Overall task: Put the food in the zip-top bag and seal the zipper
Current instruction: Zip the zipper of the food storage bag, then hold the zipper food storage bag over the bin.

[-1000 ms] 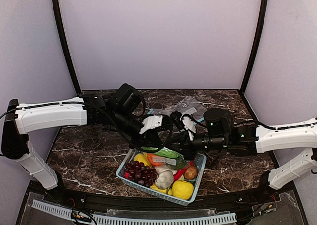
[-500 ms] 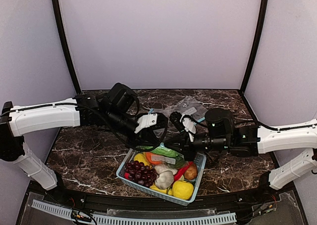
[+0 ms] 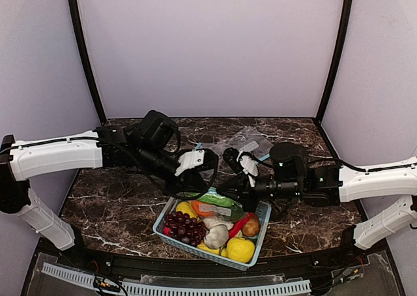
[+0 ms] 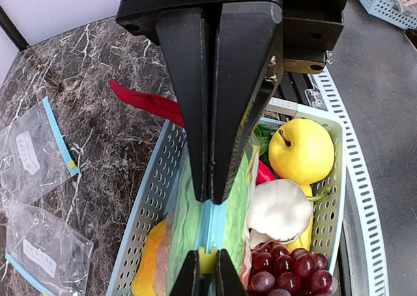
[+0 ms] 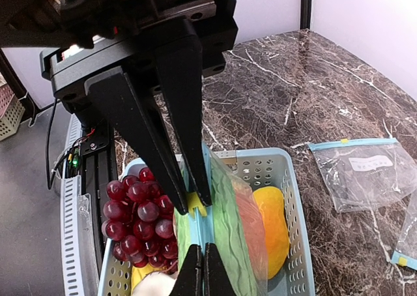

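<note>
A zip-top bag (image 3: 218, 199) hangs over the blue basket (image 3: 262, 225), its light blue zipper (image 4: 214, 224) on top. Through the plastic I see a light green bumpy gourd (image 5: 228, 234) and something orange-red (image 5: 251, 221); no avocado shows. My left gripper (image 4: 206, 270) is shut on the yellow slider tab (image 4: 207, 260) of the zipper; it also shows in the right wrist view (image 5: 194, 205) and from above (image 3: 210, 171). My right gripper (image 5: 203, 266) is shut on the zipper strip a short way along, facing the left one (image 4: 210, 190).
The basket holds purple grapes (image 3: 184, 225), a yellow apple (image 4: 301, 151), a white garlic bulb (image 4: 280, 208), a red chili (image 3: 238, 225) and a yellow-orange fruit (image 5: 273, 224). Two more clear bags (image 4: 29, 151) (image 4: 45, 253) lie on the marble table (image 3: 117, 198) behind the basket.
My left arm has drawn back a little to the left with its gripper still on the zipper. The right gripper and the bag have barely shifted.
</note>
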You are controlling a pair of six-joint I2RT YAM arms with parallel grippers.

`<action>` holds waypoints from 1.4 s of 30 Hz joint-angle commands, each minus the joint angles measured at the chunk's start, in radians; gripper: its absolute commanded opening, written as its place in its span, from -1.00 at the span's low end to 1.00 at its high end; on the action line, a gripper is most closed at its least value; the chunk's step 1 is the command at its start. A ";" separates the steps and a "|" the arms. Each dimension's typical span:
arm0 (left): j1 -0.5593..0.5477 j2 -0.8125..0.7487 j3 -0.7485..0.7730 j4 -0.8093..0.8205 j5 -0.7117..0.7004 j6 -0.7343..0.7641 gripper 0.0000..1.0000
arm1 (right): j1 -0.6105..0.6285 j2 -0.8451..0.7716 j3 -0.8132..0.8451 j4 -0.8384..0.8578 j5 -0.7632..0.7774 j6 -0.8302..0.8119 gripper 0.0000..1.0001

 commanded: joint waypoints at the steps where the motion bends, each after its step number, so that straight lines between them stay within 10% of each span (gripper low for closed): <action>1: 0.090 -0.060 -0.054 -0.225 -0.227 -0.001 -0.99 | 0.001 -0.059 -0.034 -0.180 0.020 -0.007 -1.00; 17: 0.044 0.021 0.014 -0.228 -0.015 -0.021 -0.99 | 0.013 -0.042 0.065 -0.200 -0.066 -0.011 -1.00; 31: 0.019 0.032 0.028 -0.208 0.091 -0.036 -0.99 | 0.020 0.041 0.097 -0.171 -0.090 -0.045 0.39; 42: 0.012 0.061 0.084 -0.233 0.145 -0.037 -0.99 | 0.005 -0.035 0.160 -0.278 -0.013 -0.140 0.80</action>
